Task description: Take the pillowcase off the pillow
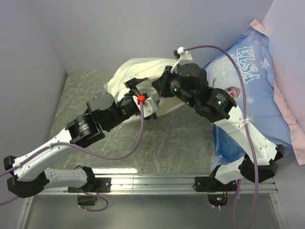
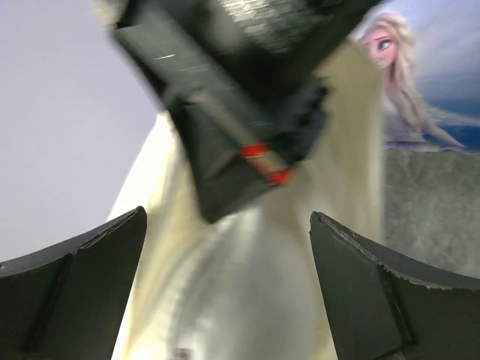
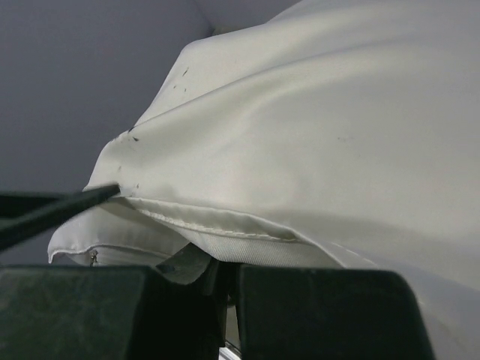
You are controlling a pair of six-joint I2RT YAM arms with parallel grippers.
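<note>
Right tool point(image 3: 229, 274) clamps the pillowcase point(image 3: 300, 150) hem, holding it raised; left tool point(image 2: 229, 240) gapes just beside it, likely to grab the pillow.

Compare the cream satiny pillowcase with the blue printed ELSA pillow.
Look: the cream satiny pillowcase is plain; the blue printed ELSA pillow carries lettering and a blonde figure.
Pose: the pillowcase is bunched and wrinkled at the centre; the ELSA pillow lies spread out along the right side.
Grip: the shut right tool pinches the pillowcase; nothing grips the ELSA pillow.
Both are soft fabric.
</note>
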